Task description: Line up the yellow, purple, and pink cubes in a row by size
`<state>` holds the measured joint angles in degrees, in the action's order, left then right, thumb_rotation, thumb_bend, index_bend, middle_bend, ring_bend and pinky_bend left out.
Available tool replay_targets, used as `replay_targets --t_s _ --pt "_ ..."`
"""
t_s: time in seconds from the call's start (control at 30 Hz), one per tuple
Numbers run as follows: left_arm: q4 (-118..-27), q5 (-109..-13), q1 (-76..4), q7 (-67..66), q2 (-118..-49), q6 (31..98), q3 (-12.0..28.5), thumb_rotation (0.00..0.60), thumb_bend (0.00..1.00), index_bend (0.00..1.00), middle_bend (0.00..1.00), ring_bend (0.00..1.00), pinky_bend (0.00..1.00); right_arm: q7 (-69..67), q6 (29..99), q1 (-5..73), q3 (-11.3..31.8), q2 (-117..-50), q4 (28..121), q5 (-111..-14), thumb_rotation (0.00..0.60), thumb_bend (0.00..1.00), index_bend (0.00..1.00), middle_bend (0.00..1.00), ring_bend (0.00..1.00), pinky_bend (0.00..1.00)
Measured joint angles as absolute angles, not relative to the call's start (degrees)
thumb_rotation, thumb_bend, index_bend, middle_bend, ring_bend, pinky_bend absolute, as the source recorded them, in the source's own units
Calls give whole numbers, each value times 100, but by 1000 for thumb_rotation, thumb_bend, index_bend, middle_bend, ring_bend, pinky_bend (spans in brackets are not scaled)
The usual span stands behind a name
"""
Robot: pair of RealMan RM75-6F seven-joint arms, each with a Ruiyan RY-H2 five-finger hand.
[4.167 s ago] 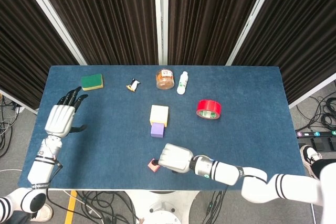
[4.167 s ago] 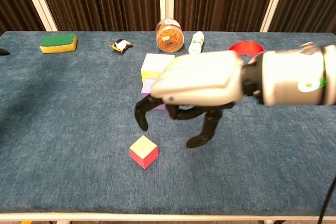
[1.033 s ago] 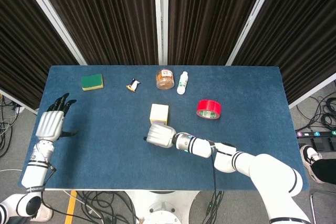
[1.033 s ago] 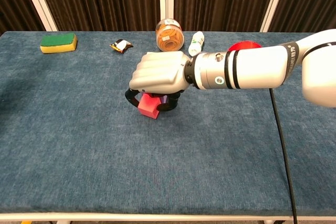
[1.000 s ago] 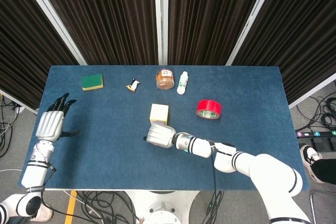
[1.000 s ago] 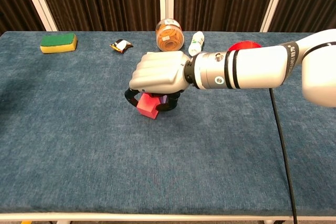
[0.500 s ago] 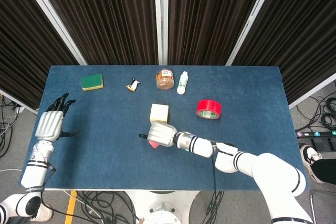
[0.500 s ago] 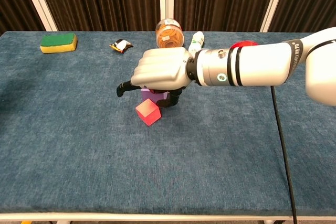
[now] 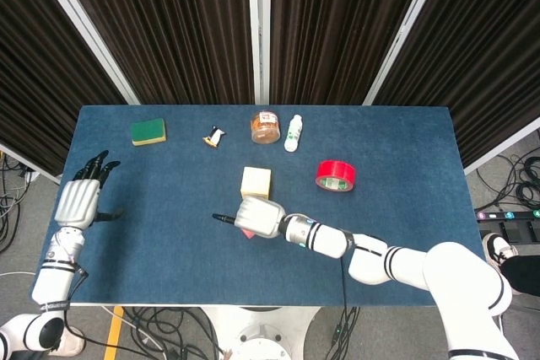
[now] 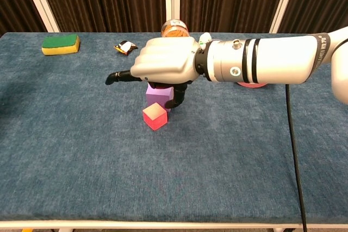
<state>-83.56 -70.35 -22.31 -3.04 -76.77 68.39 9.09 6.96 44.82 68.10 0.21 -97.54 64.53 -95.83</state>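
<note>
right robot hand (image 10: 163,64) hovers released, fingers spread, above the purple cube (image 10: 159,96) and the pink cube (image 10: 154,116), which sit touching on the blue surface (image 10: 81,134). yellow cube (image 9: 256,182) lies just behind them. left robot hand (image 9: 77,202) is released at the surface's left edge.

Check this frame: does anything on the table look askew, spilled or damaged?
Only one thing: the small pink cube sits rotated, a corner toward the camera, beside the squarely set purple cube. The open right hand hovers above them. The white bottle lies on its side, unspilled. No visible damage.
</note>
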Motion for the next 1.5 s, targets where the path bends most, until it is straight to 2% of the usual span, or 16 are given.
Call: replay_targets --t_s 0.23,0.47,1.2,1.5 --pt "-8394 -7041 -2182 -285 -7638 6891 907 600 31 203 68 89 209 1655 4268 6600 247 -9859 6782 -8970 600 0 0 895 932 1000" --pt "-8384 -7042 -2165 -241 -7634 6882 908 600 31 203 68 89 209 1991 4192 6489 351 -10031 6957 -8750 600 0 0 895 932 1000" --pt "-8296 -7028 -2109 -124 -7624 6841 902 600 31 203 68 89 209 2480 3925 6762 677 -10793 6166 -8514 600 0 0 893 932 1000" --pt "-8236 -6996 -2096 -124 -7644 6827 913 600 31 203 68 89 209 2590 3939 6789 754 -10756 6298 -8432 600 0 0 893 932 1000"
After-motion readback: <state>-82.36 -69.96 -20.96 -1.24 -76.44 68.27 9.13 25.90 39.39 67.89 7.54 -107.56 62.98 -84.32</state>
